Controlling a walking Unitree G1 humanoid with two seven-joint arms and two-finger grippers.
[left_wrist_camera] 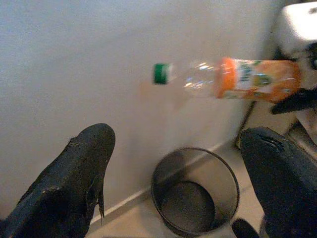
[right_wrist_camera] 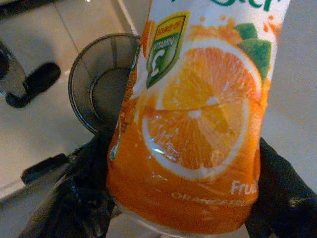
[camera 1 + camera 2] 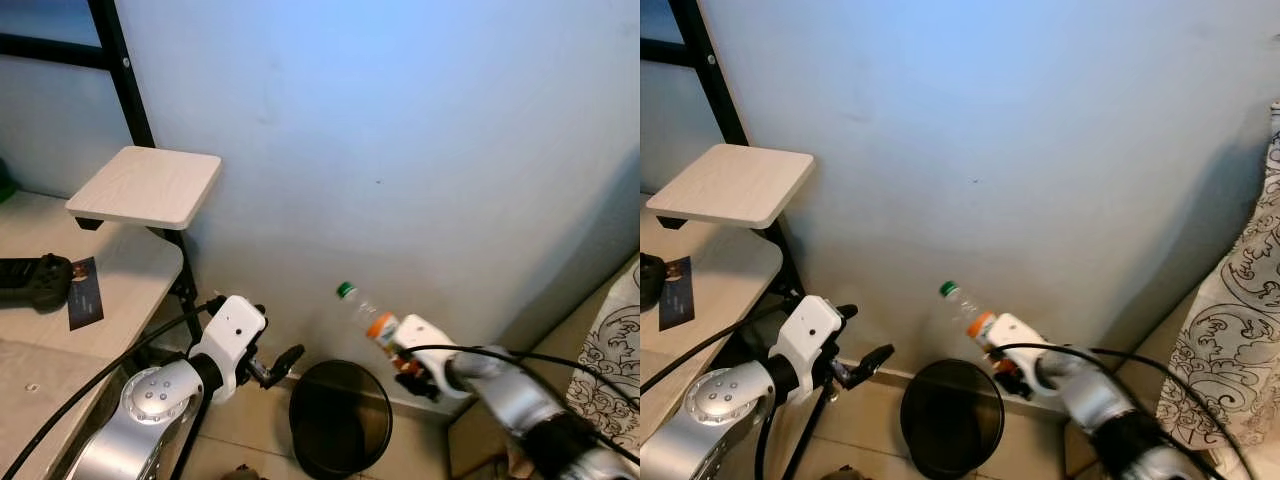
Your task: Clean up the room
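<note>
At far left, a pale wood-grain desk [image 3: 120, 265] carrying a black game controller [image 3: 32, 281] and a dark card [image 3: 85, 279], with a small square wooden shelf [image 3: 146, 185] raised above on a black metal frame [image 3: 122, 68]. Next, left gripper [image 3: 275, 365], fingers spread wide, holding nothing, near the wall. Below and between the arms, a round black mesh wastebasket [image 3: 340, 418] on beige tiles. Further right, right gripper [image 3: 402, 362] clamped around a clear plastic bottle with orange label and green cap [image 3: 366, 313], tilted above the basket's rim. At far right, patterned white fabric [image 3: 620, 330].
</note>
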